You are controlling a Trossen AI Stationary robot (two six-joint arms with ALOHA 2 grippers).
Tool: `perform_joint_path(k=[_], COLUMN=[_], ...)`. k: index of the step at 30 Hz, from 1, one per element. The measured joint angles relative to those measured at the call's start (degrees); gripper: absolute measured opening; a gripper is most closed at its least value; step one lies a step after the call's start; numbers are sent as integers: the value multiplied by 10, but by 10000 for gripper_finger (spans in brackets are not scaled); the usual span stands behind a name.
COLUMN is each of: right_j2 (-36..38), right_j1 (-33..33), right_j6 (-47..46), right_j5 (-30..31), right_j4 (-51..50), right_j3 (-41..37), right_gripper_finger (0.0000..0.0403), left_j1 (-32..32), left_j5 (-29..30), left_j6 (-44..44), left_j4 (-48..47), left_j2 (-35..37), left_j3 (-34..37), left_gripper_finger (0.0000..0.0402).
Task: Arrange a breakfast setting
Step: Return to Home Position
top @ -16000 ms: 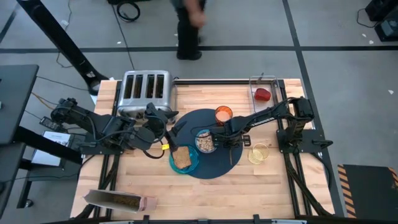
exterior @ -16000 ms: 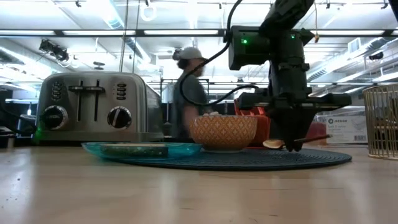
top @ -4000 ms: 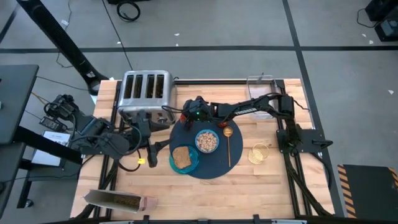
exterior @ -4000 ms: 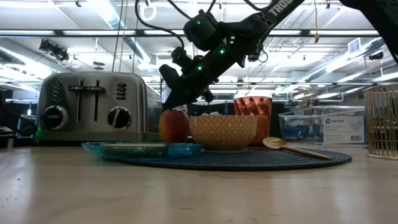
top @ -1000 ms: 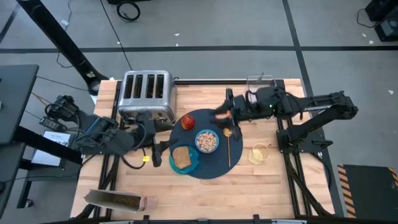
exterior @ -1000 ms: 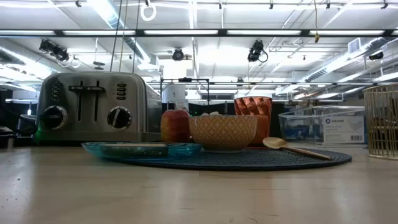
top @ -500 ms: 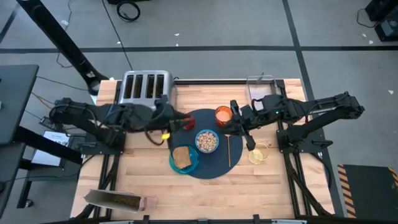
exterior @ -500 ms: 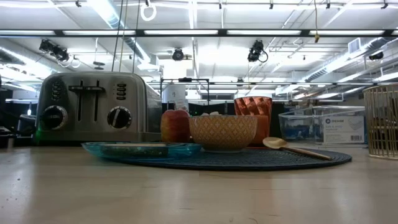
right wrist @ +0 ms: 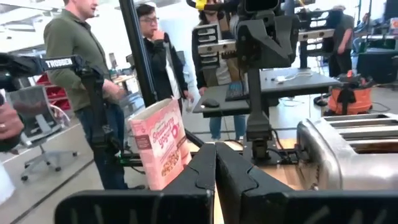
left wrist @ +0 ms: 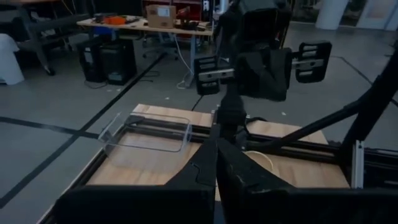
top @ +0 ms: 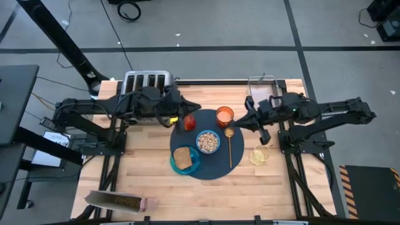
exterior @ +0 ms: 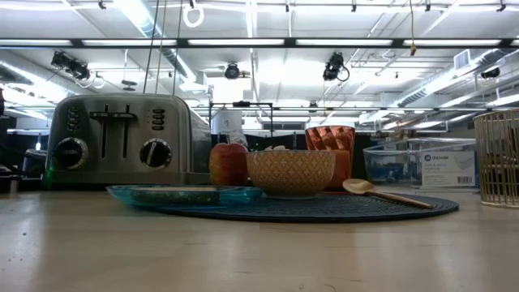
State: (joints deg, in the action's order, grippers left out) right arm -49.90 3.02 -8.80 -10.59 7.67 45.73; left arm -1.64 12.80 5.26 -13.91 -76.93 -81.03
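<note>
Evidently the setting is laid: on the dark-blue mat point(top: 215, 167) sit the cereal bowl point(top: 207, 142), orange cup point(top: 224, 115), apple point(top: 190, 122), gold spoon point(top: 229, 145), and toast point(top: 182, 159) on the teal plate point(top: 196, 162). The left gripper point(top: 187, 110) hangs high near the apple, the right gripper point(top: 245, 120) beside the cup; both pairs of fingers are pressed together, empty. The cup looks tippable and the filled bowl spillable, best gripped at the rim. The mat is crowded, the counter point(top: 262, 187) in front roomier.

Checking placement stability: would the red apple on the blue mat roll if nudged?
Probably: the apple is rounded, so a sideways nudge could roll or rock it. The textured mat likely adds some grip. It looks rigid; whether real or plastic, hence heavy or light, cannot be told.
</note>
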Motion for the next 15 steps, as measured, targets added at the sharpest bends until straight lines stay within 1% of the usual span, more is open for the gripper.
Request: perform_joint_path(k=[7, 11, 15], right_j2=[62, 78, 74], right_j1=[-2, -2, -2], right_j6=[-15, -12, -10], right_j5=[4, 6, 7], right_j4=[-2, -11, -3], right_j3=[-25, -30, -30], right_gripper_finger=[10, 14, 15], left_j1=[21, 25, 25], left_j5=[-11, 6, 13], left_j6=[-10, -11, -4], left_j4=[0, 0, -1], left_j2=[0, 0, 0], left_j3=[0, 0, 0], left_gripper_finger=[9, 10, 11])
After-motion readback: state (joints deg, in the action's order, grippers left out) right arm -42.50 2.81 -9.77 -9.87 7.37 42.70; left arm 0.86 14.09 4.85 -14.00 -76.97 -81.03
